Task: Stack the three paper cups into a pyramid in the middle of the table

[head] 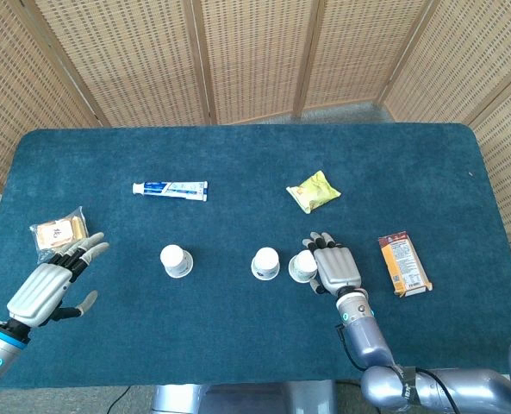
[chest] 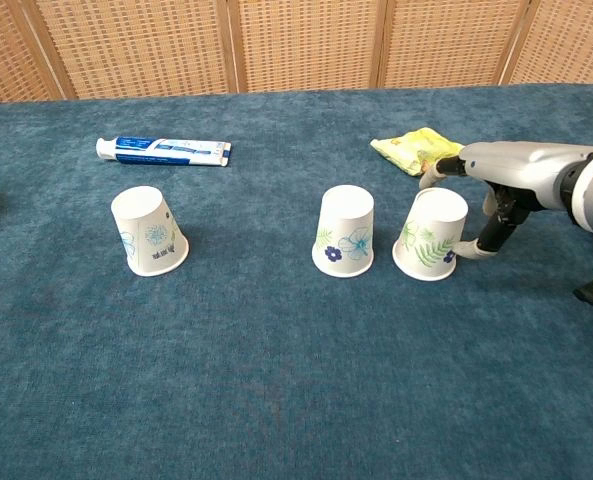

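Three paper cups stand upside down in a row on the blue worktop [head: 238, 345]: the left cup [chest: 149, 231] apart, the middle cup [chest: 345, 231] and the right cup [chest: 432, 234] near each other. The right hand [head: 335, 268] is low beside the right cup, thumb touching its side, fingers not closed on it. The left hand [head: 50, 280] hovers spread and empty near the worktop's left edge.

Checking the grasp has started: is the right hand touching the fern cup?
Touching. In the chest view the right hand has its thumb tip against the side of the fern cup.
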`<state>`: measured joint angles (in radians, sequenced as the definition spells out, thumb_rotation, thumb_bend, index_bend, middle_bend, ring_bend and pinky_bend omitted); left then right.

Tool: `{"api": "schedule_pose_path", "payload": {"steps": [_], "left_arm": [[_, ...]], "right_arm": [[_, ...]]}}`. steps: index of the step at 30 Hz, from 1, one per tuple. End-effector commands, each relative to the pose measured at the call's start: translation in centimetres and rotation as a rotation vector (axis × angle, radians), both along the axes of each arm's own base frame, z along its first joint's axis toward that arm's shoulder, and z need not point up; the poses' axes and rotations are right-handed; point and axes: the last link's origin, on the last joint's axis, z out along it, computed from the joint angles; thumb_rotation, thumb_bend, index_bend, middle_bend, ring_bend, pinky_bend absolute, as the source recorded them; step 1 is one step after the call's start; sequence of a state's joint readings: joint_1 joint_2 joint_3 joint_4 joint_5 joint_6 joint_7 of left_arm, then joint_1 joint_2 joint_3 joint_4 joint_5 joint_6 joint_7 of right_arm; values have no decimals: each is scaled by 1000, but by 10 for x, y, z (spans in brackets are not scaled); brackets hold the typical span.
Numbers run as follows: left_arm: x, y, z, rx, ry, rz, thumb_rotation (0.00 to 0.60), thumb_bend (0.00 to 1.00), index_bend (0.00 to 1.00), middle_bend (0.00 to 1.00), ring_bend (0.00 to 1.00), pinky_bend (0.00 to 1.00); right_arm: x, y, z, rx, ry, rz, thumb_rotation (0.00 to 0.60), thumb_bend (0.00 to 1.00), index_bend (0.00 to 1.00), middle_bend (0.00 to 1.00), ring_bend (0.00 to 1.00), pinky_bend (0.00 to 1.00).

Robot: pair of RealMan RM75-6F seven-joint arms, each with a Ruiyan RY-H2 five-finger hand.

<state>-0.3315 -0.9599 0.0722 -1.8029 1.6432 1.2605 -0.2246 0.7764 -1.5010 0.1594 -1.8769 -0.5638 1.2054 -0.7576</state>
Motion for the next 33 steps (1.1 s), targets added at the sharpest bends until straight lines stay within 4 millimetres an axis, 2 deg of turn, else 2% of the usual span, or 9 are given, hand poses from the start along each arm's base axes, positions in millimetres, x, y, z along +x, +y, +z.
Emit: {"api": "schedule_pose_path", "payload": {"steps": [1,9,18,33], "left_arm": [[0,0,0,1,0,1,600,497,0,0,0,72],[-2,0,-1,-3,3,10,600,496,0,0,0,75],[-3,0,-1,-1,5,12,600,496,0,0,0,76],[-5,1,0,0,5,18,600,496,0,0,0,78]], "right_arm": [[1,0,-1,6,1,-1,600,373,158,104,81,357],[2,-1,-2,7,5,-3,600,396,253,151,146,476],[4,-2,-3,5,9,-10,600,400,304,166,174,495],[10,-7,-3,2,-6,-15,600,405,329,182,198,513]]}}
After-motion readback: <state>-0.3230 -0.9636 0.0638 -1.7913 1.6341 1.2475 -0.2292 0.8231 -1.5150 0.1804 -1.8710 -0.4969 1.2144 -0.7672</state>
